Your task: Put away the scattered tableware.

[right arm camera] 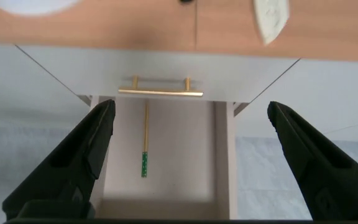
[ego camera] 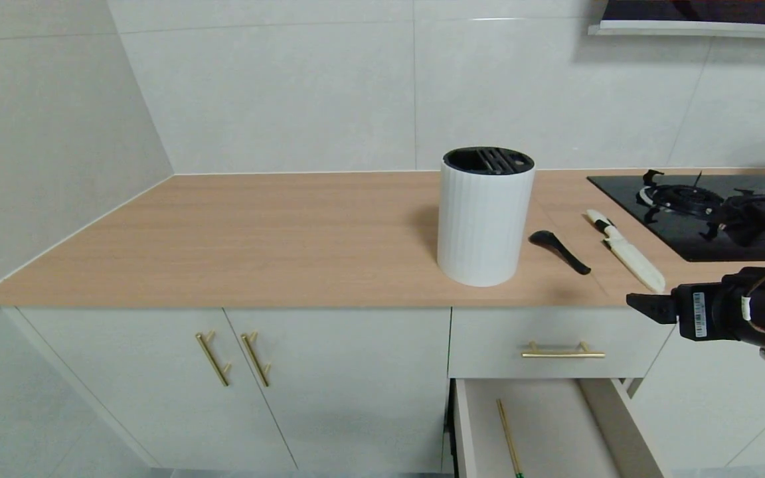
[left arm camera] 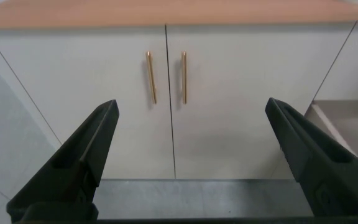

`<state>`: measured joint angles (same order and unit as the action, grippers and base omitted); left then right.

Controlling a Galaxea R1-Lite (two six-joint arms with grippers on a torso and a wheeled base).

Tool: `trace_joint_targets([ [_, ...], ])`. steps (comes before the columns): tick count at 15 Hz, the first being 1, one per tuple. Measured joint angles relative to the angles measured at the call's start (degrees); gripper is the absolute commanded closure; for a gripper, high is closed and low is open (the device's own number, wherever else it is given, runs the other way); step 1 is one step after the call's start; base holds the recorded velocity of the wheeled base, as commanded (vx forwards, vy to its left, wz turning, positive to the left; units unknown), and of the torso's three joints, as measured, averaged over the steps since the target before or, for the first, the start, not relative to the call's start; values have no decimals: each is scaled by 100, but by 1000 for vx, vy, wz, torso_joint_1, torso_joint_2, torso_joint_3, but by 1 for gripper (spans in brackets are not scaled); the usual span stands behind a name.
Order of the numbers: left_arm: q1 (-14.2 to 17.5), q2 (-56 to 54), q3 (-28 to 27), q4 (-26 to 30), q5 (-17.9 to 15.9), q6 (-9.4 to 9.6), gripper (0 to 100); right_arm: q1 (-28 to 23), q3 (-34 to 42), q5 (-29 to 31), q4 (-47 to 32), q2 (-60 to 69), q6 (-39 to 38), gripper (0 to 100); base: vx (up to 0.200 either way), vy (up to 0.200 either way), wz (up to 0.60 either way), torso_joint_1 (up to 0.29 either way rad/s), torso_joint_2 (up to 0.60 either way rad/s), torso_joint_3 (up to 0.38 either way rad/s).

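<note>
The right gripper (right arm camera: 190, 107) is hovering in front of a white lower drawer (ego camera: 555, 425), its jaws spread wide and gripping nothing. The drawer is sitting pulled out beneath a wood-grain kitchen countertop (ego camera: 256, 232). A slim wooden chopstick with a green tip (right arm camera: 145, 140) is lying lengthwise inside it. Up on the countertop, a small black spoon (ego camera: 558, 250) and a cream-handled knife with a pale blade (ego camera: 625, 251) are lying near each other without touching. They are resting between a tall white ribbed cylindrical utensil holder with a black slotted top (ego camera: 485, 226) and a black glass gas hob (ego camera: 681, 206). The left gripper (left arm camera: 191, 106) is likewise gaping wide and empty, facing two white cabinet doors (left arm camera: 241, 112) with brass bar handles (left arm camera: 150, 78).
</note>
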<state>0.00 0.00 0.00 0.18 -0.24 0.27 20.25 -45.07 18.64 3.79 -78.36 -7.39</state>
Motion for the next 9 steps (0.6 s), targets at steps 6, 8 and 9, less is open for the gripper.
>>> trace_joint_targets([
  [6,0,0,0,0,-2,2,0,-7,-77,-132,266,-112,227,0,0,0,0,66,-153,-88],
  [8,0,0,0,0,0,0,0,-82,-269,-375,724,-402,296,0,0,0,0,0,0,0],
  [9,0,0,0,0,0,0,0,-137,-418,-523,920,-623,315,0,0,0,0,0,0,0],
])
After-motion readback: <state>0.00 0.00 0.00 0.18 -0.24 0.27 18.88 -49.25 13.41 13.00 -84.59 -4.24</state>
